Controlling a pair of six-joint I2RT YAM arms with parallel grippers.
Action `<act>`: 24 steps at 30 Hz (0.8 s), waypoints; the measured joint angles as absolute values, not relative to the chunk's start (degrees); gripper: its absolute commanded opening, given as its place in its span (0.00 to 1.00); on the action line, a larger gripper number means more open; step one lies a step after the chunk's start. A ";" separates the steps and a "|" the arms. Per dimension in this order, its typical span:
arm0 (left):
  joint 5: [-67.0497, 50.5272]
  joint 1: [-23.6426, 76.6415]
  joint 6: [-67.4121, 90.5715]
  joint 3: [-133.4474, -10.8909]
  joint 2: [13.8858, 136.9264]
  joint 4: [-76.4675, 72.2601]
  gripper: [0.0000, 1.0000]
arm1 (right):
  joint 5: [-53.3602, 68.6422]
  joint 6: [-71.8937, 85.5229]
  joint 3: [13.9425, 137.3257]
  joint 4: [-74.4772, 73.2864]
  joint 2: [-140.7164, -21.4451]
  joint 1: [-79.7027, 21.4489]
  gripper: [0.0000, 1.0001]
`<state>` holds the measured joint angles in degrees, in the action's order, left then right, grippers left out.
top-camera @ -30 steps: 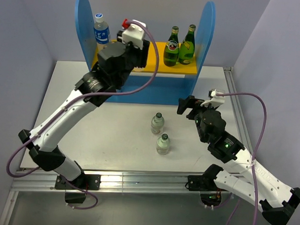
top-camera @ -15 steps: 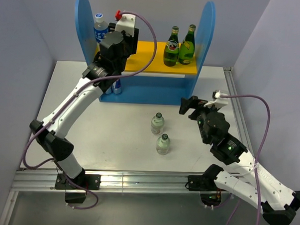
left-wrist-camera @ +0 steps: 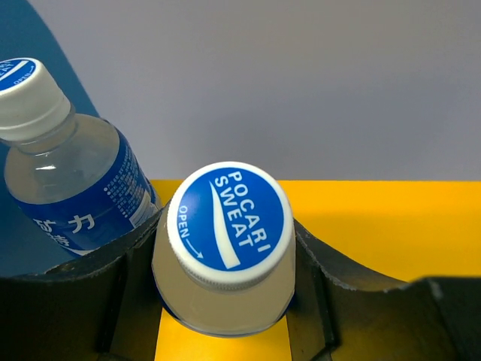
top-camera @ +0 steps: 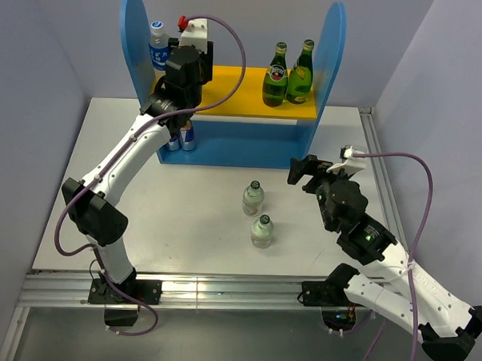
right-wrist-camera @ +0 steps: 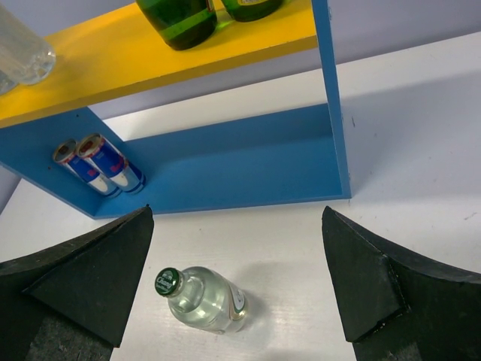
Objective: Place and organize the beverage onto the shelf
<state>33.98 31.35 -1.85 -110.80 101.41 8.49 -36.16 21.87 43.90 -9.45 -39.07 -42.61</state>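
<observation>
The beverage in play is a Pocari Sweat bottle (left-wrist-camera: 229, 218). It stands upright with its long axis vertical and its blue cap pointing straight up at my left wrist camera. It sits at the left end of the shelf (top-camera: 260, 108), over the yellow upper board and just right of a blue-labelled water bottle (left-wrist-camera: 68, 173), also upright. From this angle I cannot tell whether its base rests on the board.

My left hand (left-wrist-camera: 225, 286) grips the bottle just below the cap, one finger on each side. The left arm reaches long from the near-left corner of the worktop (top-camera: 184, 202), its elbow out to the left and its forearm rising to the far shelf.

Two green bottles (top-camera: 287, 72) stand at the right of the upper board. Two cans (right-wrist-camera: 98, 165) stand on the blue base at the left. Two clear bottles (top-camera: 253, 197) (top-camera: 262, 230) stand upright on the worktop near the shelf's front.

My right hand (top-camera: 305, 169) hovers over the right side of the worktop, facing the shelf. Its jaws are spread wide and hold nothing, and the arm is folded low behind it.
</observation>
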 measured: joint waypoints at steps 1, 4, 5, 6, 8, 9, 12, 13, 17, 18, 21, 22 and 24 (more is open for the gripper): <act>34.37 31.03 -1.54 -111.04 101.60 8.54 0.03 | -36.18 21.87 43.81 -9.45 -39.07 -42.61 1.00; 34.85 30.02 -0.23 -111.66 102.08 8.64 0.22 | -36.18 21.87 43.79 -9.45 -39.11 -42.61 1.00; 34.83 29.69 0.40 -111.70 102.10 8.71 0.36 | -36.21 21.87 43.79 -9.45 -39.11 -42.61 1.00; 34.83 29.28 1.19 -111.90 102.10 9.06 0.42 | -36.21 21.87 43.79 -9.45 -39.11 -42.61 1.00; 34.87 28.62 2.07 -112.29 102.17 9.74 0.65 | -36.21 21.87 43.79 -9.45 -39.13 -42.61 1.00; 34.98 28.27 2.50 -112.55 102.24 10.17 0.68 | -36.21 21.87 43.79 -9.45 -39.13 -42.61 1.00; 35.42 27.42 3.07 -113.32 102.39 10.81 0.74 | -36.23 21.87 43.79 -9.45 -39.13 -42.61 1.00; 35.59 27.18 3.11 -113.58 102.39 10.61 0.76 | -36.23 21.87 43.79 -9.45 -39.13 -42.61 1.00; 35.88 26.81 3.73 -115.00 102.39 10.09 0.81 | -36.25 21.87 43.79 -9.45 -39.18 -42.61 1.00; 35.88 26.81 3.75 -115.33 102.39 10.04 0.81 | -36.23 21.87 43.79 -9.45 -39.18 -42.61 1.00; 35.90 26.50 3.81 -116.14 102.41 9.61 0.81 | -36.25 21.87 43.79 -9.45 -39.18 -42.61 1.00; 35.90 26.37 3.86 -116.22 102.45 9.45 0.81 | -36.27 21.87 43.79 -9.45 -39.18 -42.61 1.00; 35.88 26.15 3.88 -116.42 102.61 9.10 0.81 | -36.38 21.87 43.79 -9.45 -39.20 -42.61 1.00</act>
<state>35.88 26.15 3.88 -116.42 102.61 9.10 -36.38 21.87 43.79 -9.45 -39.20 -42.61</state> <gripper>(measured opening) 0.810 0.998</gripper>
